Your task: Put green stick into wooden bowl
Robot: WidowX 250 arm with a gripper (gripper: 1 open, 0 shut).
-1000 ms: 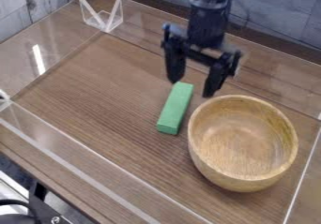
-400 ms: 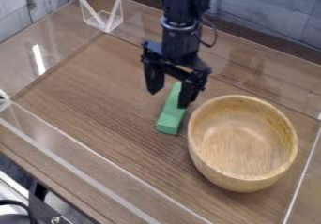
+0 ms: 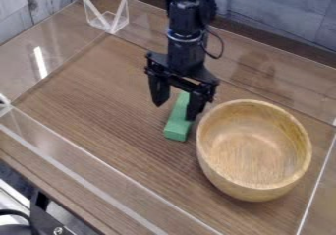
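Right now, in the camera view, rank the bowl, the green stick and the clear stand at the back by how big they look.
1. Bowl, clearly largest.
2. and 3. Green stick and clear stand: too close to rank. The gripper hides part of the stick, and the stand sits farther from the camera.

You see no readable text, label, brand, number or sign anywhere in this view: the green stick (image 3: 179,118), the wooden bowl (image 3: 253,148), the gripper (image 3: 179,101) and the bench (image 3: 92,91) all show plain, unmarked surfaces at this size.
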